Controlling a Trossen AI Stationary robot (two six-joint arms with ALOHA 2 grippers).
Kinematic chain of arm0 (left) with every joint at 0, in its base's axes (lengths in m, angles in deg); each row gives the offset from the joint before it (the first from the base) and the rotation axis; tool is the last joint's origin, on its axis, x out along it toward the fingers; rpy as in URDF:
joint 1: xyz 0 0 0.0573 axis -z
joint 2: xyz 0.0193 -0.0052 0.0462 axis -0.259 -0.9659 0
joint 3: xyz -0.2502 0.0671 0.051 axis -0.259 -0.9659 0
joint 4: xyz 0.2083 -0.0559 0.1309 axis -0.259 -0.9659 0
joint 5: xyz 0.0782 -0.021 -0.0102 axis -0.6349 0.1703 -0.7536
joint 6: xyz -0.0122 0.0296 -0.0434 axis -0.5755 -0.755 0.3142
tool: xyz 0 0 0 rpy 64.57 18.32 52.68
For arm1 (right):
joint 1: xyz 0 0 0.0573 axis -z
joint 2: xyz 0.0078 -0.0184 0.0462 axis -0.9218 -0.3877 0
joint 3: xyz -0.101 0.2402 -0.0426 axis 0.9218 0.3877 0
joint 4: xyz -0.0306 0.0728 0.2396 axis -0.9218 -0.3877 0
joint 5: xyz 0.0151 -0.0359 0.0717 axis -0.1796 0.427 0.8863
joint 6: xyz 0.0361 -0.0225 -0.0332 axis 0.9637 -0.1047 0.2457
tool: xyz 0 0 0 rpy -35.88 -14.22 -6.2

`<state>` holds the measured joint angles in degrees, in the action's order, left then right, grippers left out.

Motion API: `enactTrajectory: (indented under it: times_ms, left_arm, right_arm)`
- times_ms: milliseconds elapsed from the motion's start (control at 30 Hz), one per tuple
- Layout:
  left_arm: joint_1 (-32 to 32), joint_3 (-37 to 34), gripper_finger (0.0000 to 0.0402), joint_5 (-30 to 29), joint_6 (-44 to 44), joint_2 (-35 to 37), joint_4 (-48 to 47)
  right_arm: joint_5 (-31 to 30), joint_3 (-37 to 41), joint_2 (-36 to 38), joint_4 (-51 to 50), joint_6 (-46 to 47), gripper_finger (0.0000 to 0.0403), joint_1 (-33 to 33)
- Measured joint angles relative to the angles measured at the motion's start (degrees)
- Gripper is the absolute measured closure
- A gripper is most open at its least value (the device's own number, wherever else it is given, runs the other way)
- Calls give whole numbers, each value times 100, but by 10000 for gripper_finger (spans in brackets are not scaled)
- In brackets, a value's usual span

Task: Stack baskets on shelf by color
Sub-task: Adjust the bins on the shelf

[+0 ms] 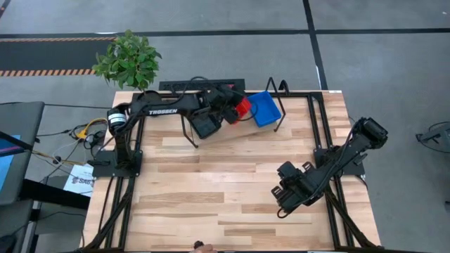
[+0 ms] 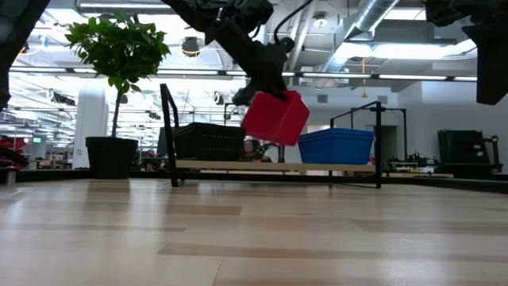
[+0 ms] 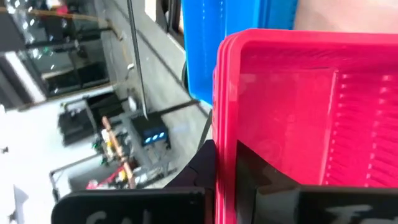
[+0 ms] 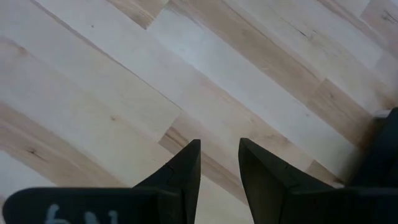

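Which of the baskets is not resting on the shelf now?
The red basket: the left gripper holds it tilted in the air above the shelf, while the black basket and blue basket rest on it.

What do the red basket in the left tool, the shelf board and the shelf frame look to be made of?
Red basket: looks like moulded plastic, smooth with a slight sheen, slotted sides visible in the left wrist view. Shelf board: appears to be light wood, matte, pale like the tabletop; grain too far off to tell. Shelf frame: thin black rods, probably painted or coated metal wire.
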<state>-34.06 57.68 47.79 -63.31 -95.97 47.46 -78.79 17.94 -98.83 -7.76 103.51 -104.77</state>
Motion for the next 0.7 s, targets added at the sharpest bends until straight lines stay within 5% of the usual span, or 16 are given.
enactTrajectory:
  times_ms: [433, 700]
  left_arm:
    - [156, 1951, 401, 538, 66, -357, -2989]
    - [225, 2543, 401, 491, -300, -1231, -3454]
  right_arm:
    - [0, 0, 0, 84, 13, 269, 4]
    - [-4, -1, 0, 131, 46, 269, 4]
